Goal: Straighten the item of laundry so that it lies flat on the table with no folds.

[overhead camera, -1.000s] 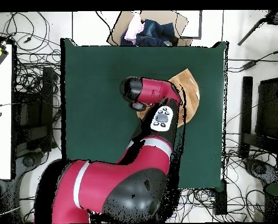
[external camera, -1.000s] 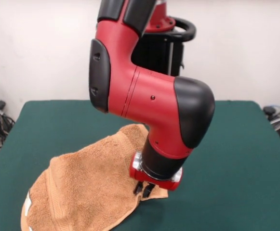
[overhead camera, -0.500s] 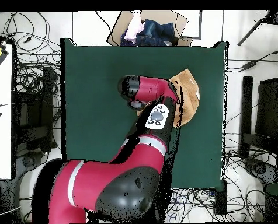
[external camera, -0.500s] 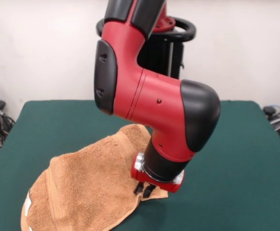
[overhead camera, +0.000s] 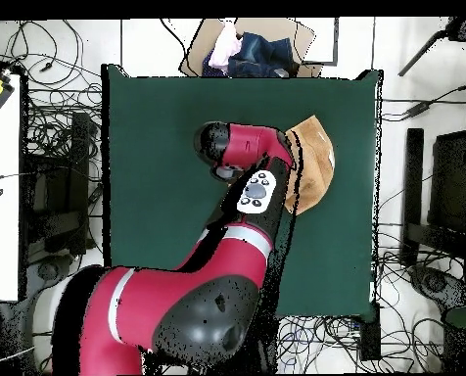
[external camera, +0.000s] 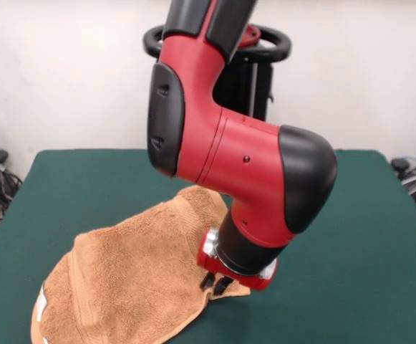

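The item of laundry (external camera: 132,276) is an orange-tan towel, rumpled, lying near the table's front left edge in the front view. White tags show at its lower left. My gripper (external camera: 216,284) stands on the towel's right corner, its fingers close together and pinching the cloth against the dark green table (external camera: 351,215). In the overhead view the towel (overhead camera: 315,162) lies at the table's (overhead camera: 159,147) upper right, partly covered by the red arm, which also hides the gripper.
A cardboard box with clothes (overhead camera: 252,49) sits beyond the table's top edge in the overhead view. Cables lie on the floor all round, and a white bench (overhead camera: 2,186) stands at the left.
The arm's elbow and upper links have swung sideways while the gripper stayed almost in place on the towel's corner. The towel has not visibly moved.
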Controlling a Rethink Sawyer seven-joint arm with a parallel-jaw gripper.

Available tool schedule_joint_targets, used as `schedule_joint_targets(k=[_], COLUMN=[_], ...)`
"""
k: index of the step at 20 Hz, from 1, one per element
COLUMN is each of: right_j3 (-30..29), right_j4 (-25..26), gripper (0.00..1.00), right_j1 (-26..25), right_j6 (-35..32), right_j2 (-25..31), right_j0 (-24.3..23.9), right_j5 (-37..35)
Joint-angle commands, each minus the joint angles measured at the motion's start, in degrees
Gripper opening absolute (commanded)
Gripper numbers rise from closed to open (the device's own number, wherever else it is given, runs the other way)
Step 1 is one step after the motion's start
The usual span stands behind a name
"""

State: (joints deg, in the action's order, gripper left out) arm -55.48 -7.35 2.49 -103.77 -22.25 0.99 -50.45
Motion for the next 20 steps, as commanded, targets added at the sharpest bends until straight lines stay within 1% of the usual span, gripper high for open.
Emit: schedule_joint_targets(k=[1, 3, 9, 11, 13, 20], right_j3=[7.39, 6.20, 4.74, 3.60, 2.79, 3.55], right_j4=[-7.56, -7.49, -8.72, -9.51, -10.11, -13.02], gripper=[0.00, 0.00, 0.00, 0.00, 0.00, 0.00], right_j1=[-10.89, -10.15, -7.01, -4.83, -2.81, 0.91], right_j6=[-21.73, -22.38, -24.91, -24.57, -24.39, -24.45], right_j2=[8.11, 8.16, 8.98, 10.00, 10.12, 8.75], right_j0=[3.06, 3.00, 2.41, 2.27, 2.48, 3.60], right_j5=[5.48, 7.10, 8.47, 7.65, 5.38, 0.47])
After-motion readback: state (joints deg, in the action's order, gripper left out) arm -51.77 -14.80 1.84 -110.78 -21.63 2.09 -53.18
